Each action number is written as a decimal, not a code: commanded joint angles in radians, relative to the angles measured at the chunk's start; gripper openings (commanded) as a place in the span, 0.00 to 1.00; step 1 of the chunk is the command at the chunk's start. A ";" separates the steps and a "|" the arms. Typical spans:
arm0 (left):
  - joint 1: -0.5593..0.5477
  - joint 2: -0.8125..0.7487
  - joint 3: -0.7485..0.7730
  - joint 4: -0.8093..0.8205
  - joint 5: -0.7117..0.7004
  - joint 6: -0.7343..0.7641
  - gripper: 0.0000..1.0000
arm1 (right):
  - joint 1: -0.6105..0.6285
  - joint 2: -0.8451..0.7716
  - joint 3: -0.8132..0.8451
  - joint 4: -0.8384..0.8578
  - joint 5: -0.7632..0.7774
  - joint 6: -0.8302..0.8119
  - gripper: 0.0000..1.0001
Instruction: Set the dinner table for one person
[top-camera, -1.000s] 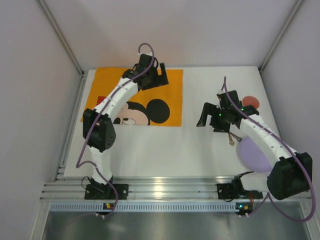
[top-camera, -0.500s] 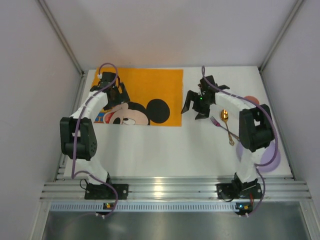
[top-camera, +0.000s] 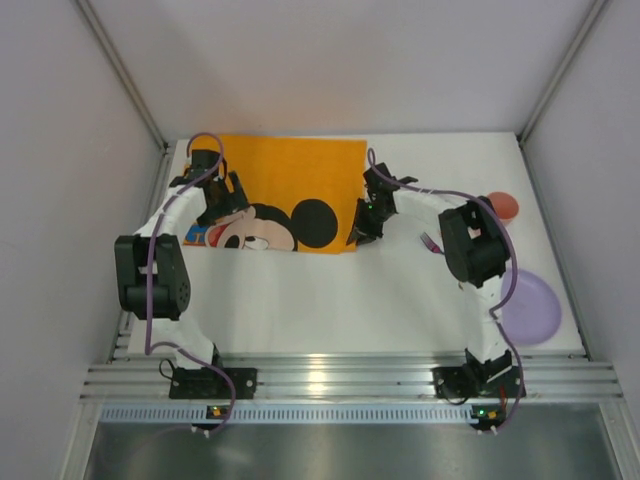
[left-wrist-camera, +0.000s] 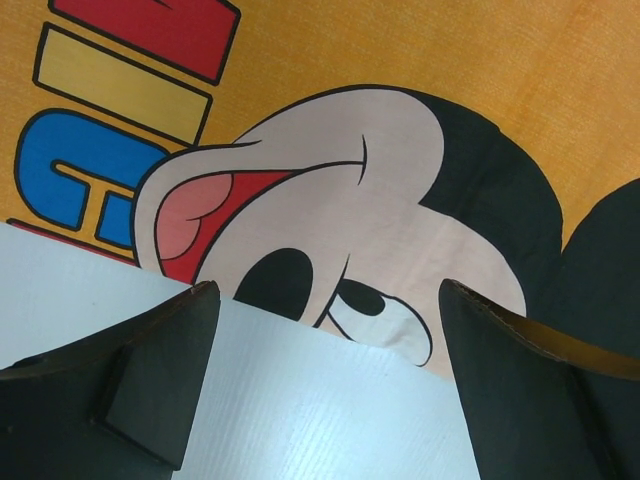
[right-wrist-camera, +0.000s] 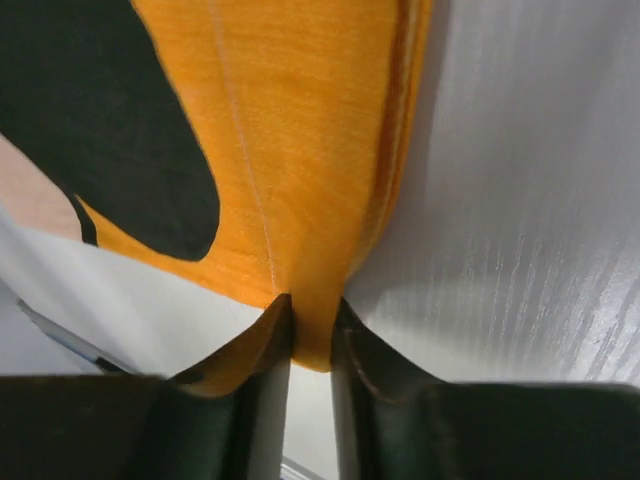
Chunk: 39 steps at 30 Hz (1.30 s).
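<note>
Your right gripper (right-wrist-camera: 312, 335) is clamped on the Mickey Mouse placemat (top-camera: 300, 170); your left gripper (left-wrist-camera: 320, 380) is spread wide.
The white tabletop (top-camera: 330, 300) runs under both arms, with the one orange placemat at its 10 o'clock, pinched at the mat's 5 o'clock corner. Its blue, yellow and red block letters are cut off and can't be read. The left gripper hangs over Mickey's face. One purple plate (top-camera: 532, 305) lies at 4 o'clock and one red-orange disc (top-camera: 504, 206) near 2 o'clock.
</note>
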 joint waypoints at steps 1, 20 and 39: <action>-0.002 -0.034 -0.004 0.017 0.014 0.032 0.96 | 0.015 0.036 0.007 0.011 0.023 0.023 0.17; 0.030 -0.050 -0.036 0.016 0.089 -0.019 0.93 | -0.069 -0.397 -0.436 -0.193 0.284 -0.184 0.00; 0.030 -0.218 -0.177 0.117 0.077 -0.059 0.99 | -0.166 -0.613 -0.162 -0.449 0.480 -0.329 0.99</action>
